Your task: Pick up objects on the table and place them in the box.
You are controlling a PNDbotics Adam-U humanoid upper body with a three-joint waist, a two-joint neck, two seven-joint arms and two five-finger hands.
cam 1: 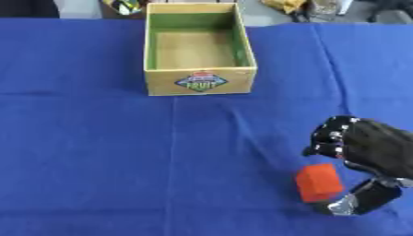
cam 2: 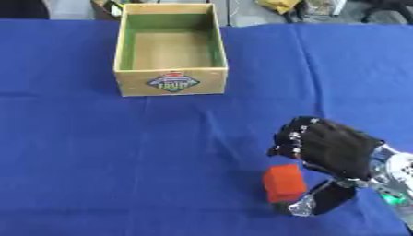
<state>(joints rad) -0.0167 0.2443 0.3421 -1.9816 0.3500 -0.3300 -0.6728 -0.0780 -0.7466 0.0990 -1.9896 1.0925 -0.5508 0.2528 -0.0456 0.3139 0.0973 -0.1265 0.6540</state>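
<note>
- Nearest, at about five o'clock on the worktop (cam 1: 97, 152), the robot's right hand (cam 2: 335, 152) comes in from the right edge, black, back uppermost.
- Its fingers (cam 2: 292, 136) curl downward above an orange-red block (cam 2: 284, 183), and its thumb (cam 2: 319, 202) sits just right of the block's lower side. The hand is cupped round the block; whether fingers or thumb actually touch it, I cannot tell.
- The block stands on the blue cloth, well apart from the box, toward five o'clock of it.
- The right eye view shows more of the wrist: silver metal and a small green light (cam 2: 392, 199) at the right edge. The left eye view cuts the hand off before that.
- The left hand shows in neither view.
- A fold line in the cloth runs from the box's near side down toward six o'clock.
- Farther off, at twelve o'clock, the box (cam 1: 200, 81) sits open-topped on the cloth, yellowish wood with green inner walls, a "FRUIT" label (cam 1: 201, 81) on its near face, and nothing inside.
- Beyond the worktop's far edge, some blurred yellow and dark things lie at eleven and one o'clock.
</note>
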